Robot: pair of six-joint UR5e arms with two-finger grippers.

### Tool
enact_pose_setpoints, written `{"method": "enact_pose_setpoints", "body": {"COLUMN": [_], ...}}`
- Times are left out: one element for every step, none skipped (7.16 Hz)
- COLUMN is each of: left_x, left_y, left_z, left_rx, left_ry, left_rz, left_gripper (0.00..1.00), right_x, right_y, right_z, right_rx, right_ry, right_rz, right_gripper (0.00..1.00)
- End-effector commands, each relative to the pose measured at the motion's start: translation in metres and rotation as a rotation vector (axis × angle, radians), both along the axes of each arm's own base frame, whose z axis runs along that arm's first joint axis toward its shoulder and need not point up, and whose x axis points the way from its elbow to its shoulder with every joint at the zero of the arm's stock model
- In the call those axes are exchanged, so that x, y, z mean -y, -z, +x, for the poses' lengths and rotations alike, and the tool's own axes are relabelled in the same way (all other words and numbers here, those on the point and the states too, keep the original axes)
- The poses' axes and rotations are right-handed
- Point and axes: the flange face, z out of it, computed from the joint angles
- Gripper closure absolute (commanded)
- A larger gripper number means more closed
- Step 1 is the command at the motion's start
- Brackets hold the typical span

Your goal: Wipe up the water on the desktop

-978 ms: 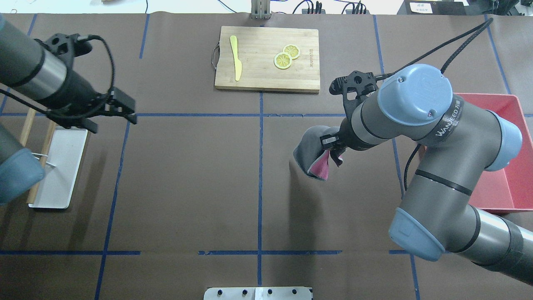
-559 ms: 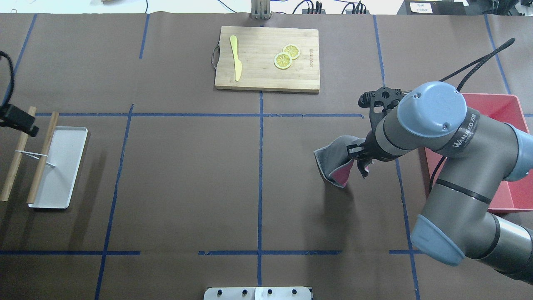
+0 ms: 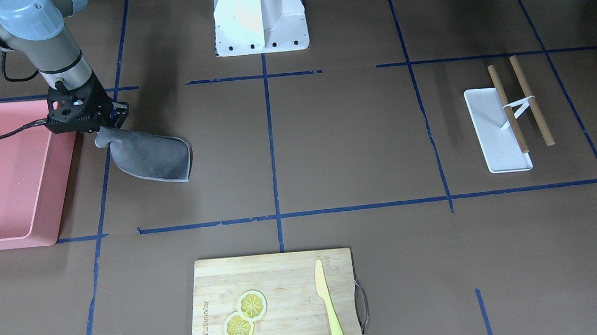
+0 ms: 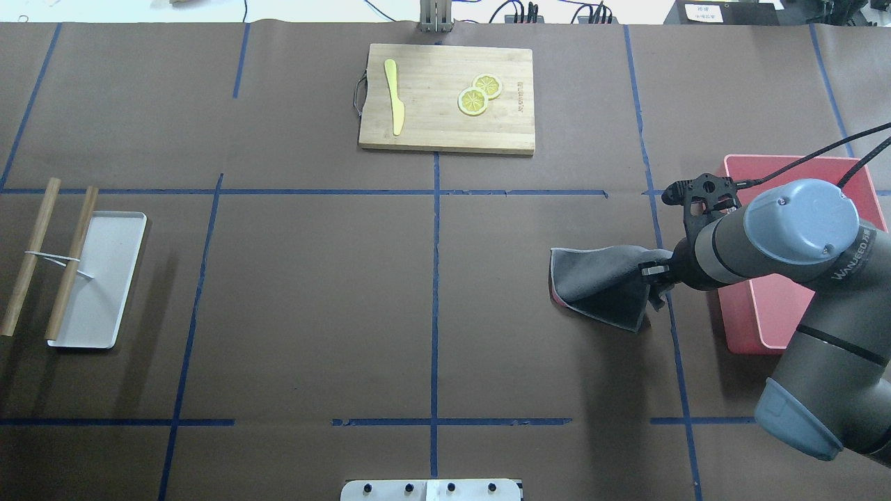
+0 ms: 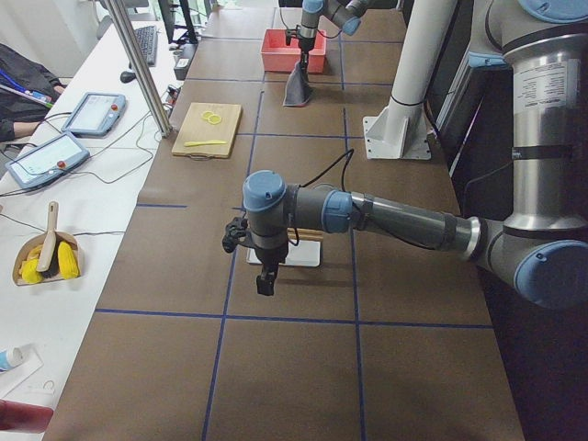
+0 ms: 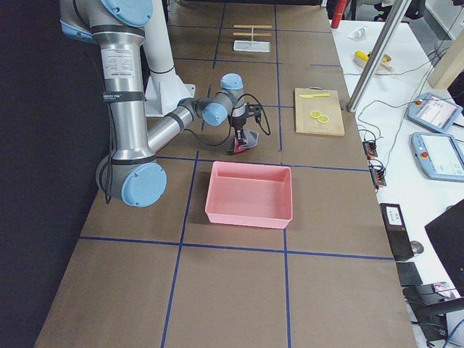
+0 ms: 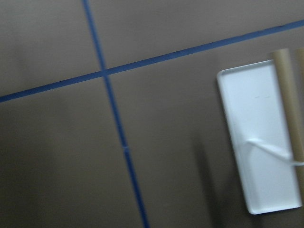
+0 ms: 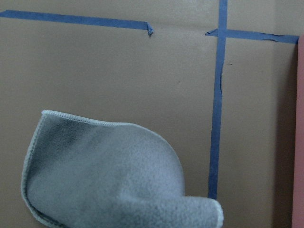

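The brown desktop (image 4: 313,278), crossed by blue tape lines, shows no water that I can make out. My right gripper (image 4: 654,278) is shut on a corner of a grey cloth (image 4: 598,285) with a pink underside. The cloth trails to the left of the gripper, low over the desktop beside the pink bin (image 4: 779,316). The front-facing view shows the same gripper (image 3: 103,124) and cloth (image 3: 151,158), and the cloth also fills the bottom of the right wrist view (image 8: 104,175). My left gripper (image 5: 265,283) shows only in the exterior left view, above the white tray; I cannot tell whether it is open or shut.
A wooden cutting board (image 4: 445,97) with two lemon slices (image 4: 479,94) and a yellow knife (image 4: 395,97) lies at the far centre. A white tray (image 4: 97,278) with two tied wooden sticks (image 4: 50,257) lies at the left. The robot's base plate (image 4: 431,490) is at the near edge.
My right arm has carried the cloth to the right, close to the pink bin. My left arm has pulled back to the left, out of the overhead view.
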Motion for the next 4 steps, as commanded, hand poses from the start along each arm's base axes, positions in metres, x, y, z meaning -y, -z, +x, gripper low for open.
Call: {"method": "enact_pose_setpoints", "body": {"left_x": [-0.006,-0.006,-0.006,-0.006], "left_y": [-0.018,-0.020,-0.018,-0.017], "left_z": [-0.025,-0.025,-0.024,-0.023], "left_rx": [-0.051,-0.056,-0.059,-0.074], "left_ry": [0.026,0.026,0.027,0.027], "left_rz": [-0.008,-0.013,-0.011,-0.011], "left_gripper": [0.00,0.00,0.00,0.00], "right_x": [0.023,0.034,0.040,0.044], "right_y": [0.021,0.050,0.082,0.123], "right_z": [-0.038,-0.089,-0.139,-0.175], "right_rx": [-0.021,0.002,0.029,0.073], "right_ry": [-0.020,-0.046,-0.069,-0.094], "right_rz": [-0.043,-0.086,-0.122,-0.150], "right_gripper": [1.00,1.00,1.00,1.00]}}
